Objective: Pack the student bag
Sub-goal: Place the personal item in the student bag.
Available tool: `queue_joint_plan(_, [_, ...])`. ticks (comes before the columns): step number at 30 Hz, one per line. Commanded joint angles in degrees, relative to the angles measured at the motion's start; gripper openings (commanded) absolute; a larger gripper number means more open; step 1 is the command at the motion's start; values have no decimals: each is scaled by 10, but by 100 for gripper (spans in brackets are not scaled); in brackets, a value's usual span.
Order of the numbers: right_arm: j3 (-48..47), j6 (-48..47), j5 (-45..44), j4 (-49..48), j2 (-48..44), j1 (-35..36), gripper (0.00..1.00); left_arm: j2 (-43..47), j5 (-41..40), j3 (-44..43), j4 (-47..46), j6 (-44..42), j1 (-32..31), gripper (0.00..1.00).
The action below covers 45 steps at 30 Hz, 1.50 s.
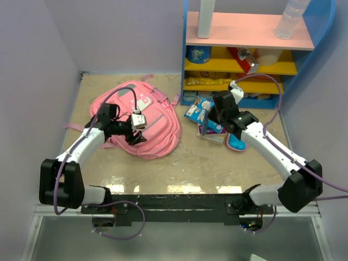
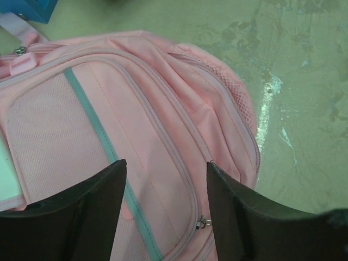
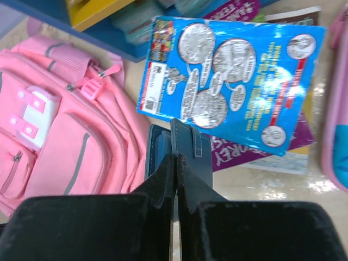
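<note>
Well, first the student bag (image 1: 142, 117): flat on the left part of the table (image 1: 190, 157), front side up, big and pink. Looks zipped shut, so no way in yet. Right over it, the left gripper (image 2: 163, 215), fingers wide apart and holding nothing, only pink cloth below. Probably there to catch a zip pull (image 2: 203, 222) or lift a flap and make an opening.

Just beside the bag on the right, a small pile of school things: a bright blue book (image 3: 234, 76) on top of a purple book (image 3: 255, 155), close to the bag for a short trip over. At the pile, the right gripper (image 3: 176, 179), fingers pressed tight together. Right at the tips, a dark blue case (image 3: 163, 144); maybe pinched by its thin edge, hard to tell from here. Further right, a pink pencil case (image 3: 334, 81), lying at the side of the pile. Behind all of it, a blue shelf (image 1: 247, 54) with more stuff.

Packing hardly begun: bag to open first, then things to carry over one by one.
</note>
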<state>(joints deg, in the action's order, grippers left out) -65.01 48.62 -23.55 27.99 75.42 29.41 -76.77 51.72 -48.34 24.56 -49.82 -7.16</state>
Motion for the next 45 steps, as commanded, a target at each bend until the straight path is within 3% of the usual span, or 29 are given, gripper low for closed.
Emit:
queue_joint_plan(1, [-49, 24, 18, -55, 40, 31, 0, 3, -69, 26, -89, 24, -42, 66])
queue_joint_plan(10, [-51, 21, 27, -84, 40, 38, 0, 0, -196, 83, -189, 49, -115, 67])
queue_joint_plan(17, [-35, 24, 46, -101, 30, 38, 0, -7, -311, 101, -286, 86, -127, 65])
queue_joint_plan(22, [-23, 30, 54, -114, 21, 39, 0, -5, -350, 101, -311, 91, -131, 50])
queue_joint_plan(23, [-20, 33, 59, -116, 20, 38, 0, -5, -351, 100, -308, 84, -132, 42])
queue_joint_plan(29, [9, 46, 97, -169, 20, 39, 0, -15, -373, 86, -293, 83, -139, 14])
queue_joint_plan(36, [40, 74, 144, -260, 36, 39, 0, 13, -403, 76, -316, 98, -139, 0])
queue_joint_plan(45, [59, 139, 206, -395, 89, 39, 0, 14, -437, 18, -294, 140, -139, 0])
